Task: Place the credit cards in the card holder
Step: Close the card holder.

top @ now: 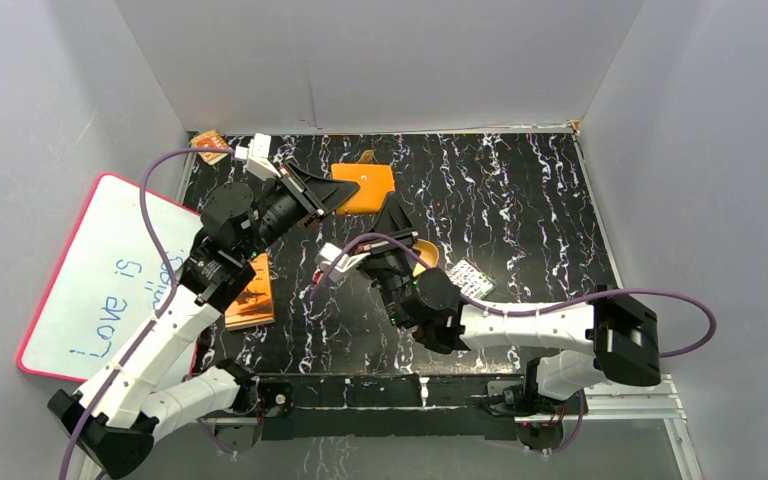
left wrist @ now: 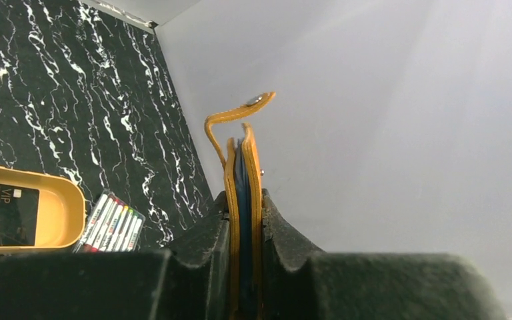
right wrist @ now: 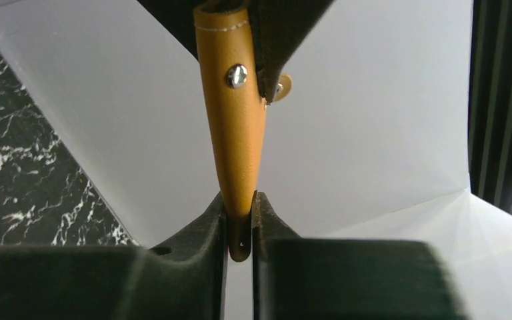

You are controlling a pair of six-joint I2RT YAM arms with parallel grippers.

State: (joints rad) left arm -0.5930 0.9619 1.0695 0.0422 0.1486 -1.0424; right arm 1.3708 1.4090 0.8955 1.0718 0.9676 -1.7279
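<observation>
The orange card holder is held off the table near the back, between both arms. My left gripper is shut on its open edge; the blue inside shows between the orange leaves, and the snap tab curls above. My right gripper is shut on the card holder's other end, below a silver snap stud. Two black credit cards, one marked VIP, lie in the tan tray. In the top view the right arm hides those cards.
A pack of coloured markers lies right of the tray. An orange printed booklet sits under the left arm. A whiteboard leans at the left. Grey walls close in the back and both sides.
</observation>
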